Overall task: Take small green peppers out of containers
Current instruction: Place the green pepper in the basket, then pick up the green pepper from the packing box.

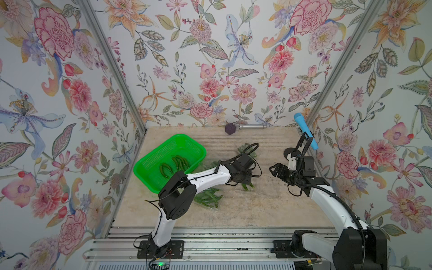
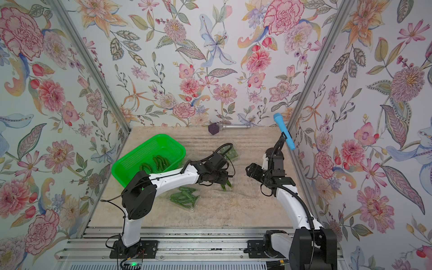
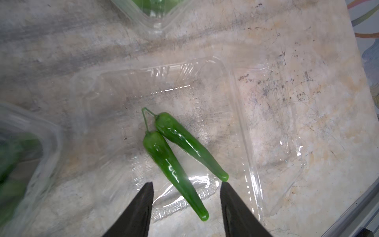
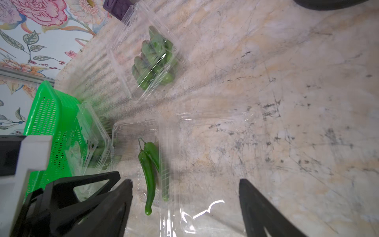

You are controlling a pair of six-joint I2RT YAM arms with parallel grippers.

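While the left gripper [image 3: 186,184] hangs with its black fingers spread apart and nothing pinched between them, two slim glossy green peppers [image 3: 170,164] lie side by side below it. They rest in an open clear thin-plastic clamshell container [image 3: 225,69], and their thin stems meet at the ends. In the left wrist view, the tip of one pepper shows in the gap between the fingers and touches neither.

This open container sits on the worn beige tabletop [image 1: 257,210], to the robot's right of the bright green perforated plastic basket [image 1: 149,161] and apart from it. More green peppers [image 1: 178,161] lie inside the basket. A second clear container [image 4: 92,133] lies just beside the basket's side wall; its contents are too blurred to tell. A third clear container [image 1: 208,198], packed with peppers, lies nearer the robot than the basket, partly under the left arm. A fourth clear container [image 4: 151,61], lid down and full of peppers, lies farther from the basket than the open one, toward the back wall.

The right gripper [image 4: 185,181] is beyond the open container from the basket, with its fingers wide apart and empty.
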